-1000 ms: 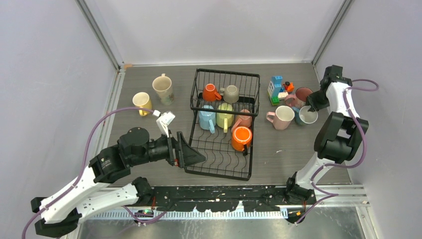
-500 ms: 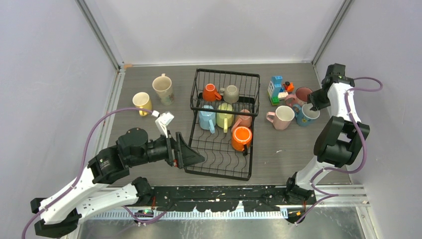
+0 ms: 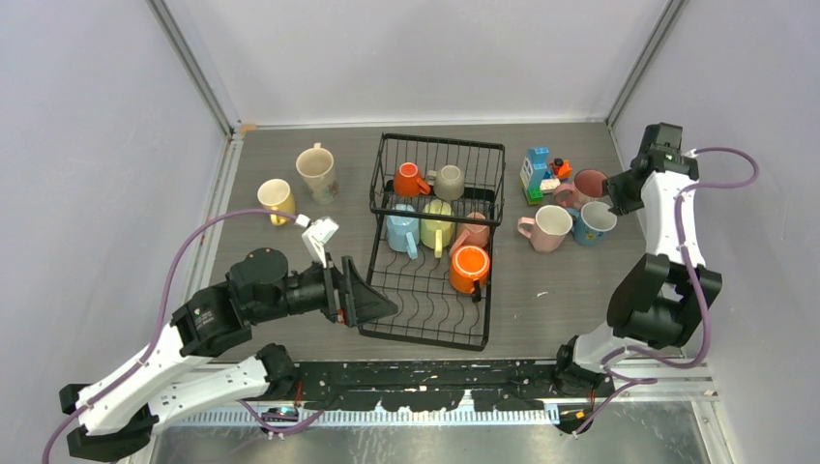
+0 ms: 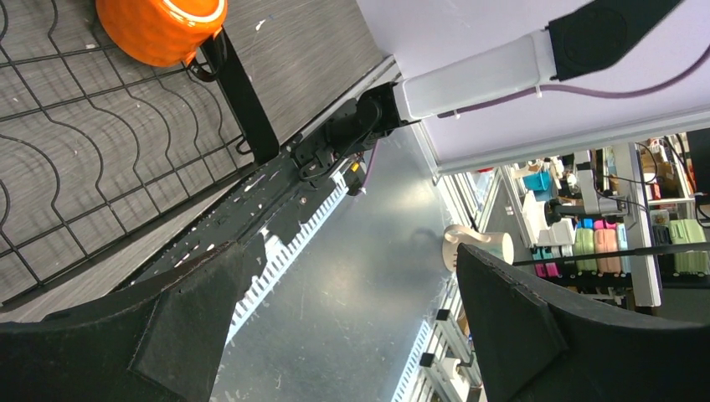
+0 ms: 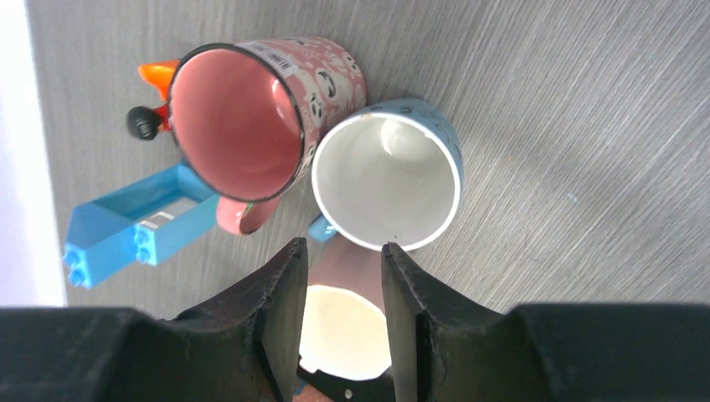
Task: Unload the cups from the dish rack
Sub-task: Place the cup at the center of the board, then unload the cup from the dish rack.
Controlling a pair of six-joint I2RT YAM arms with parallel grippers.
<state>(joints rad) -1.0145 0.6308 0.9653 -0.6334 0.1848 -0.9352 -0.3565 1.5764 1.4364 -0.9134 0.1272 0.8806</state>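
The black wire dish rack (image 3: 481, 290) stands mid-table. Its basket end holds an orange cup (image 3: 411, 180) and a grey-beige cup (image 3: 449, 182). The tray holds light blue (image 3: 401, 230), pale green (image 3: 436, 225), pink (image 3: 473, 230) and orange (image 3: 469, 268) cups. My left gripper (image 3: 375, 302) is open and empty over the rack's near-left edge; the left wrist view shows the orange cup (image 4: 159, 29) ahead. My right gripper (image 3: 615, 196) is open and empty, just above the blue cup (image 3: 594, 222), which also shows in the right wrist view (image 5: 385, 180).
A cream cup (image 3: 316, 169) and a yellow cup (image 3: 277, 198) stand left of the rack. On the right stand a pink cup (image 3: 549, 228), a patterned dark pink cup (image 5: 243, 117) and a toy-block figure (image 3: 540, 174). Walls close in both sides.
My right gripper has let go of the blue cup and has drawn up and to the right, away from it. The cup stands upright on the table. The left arm has not moved.
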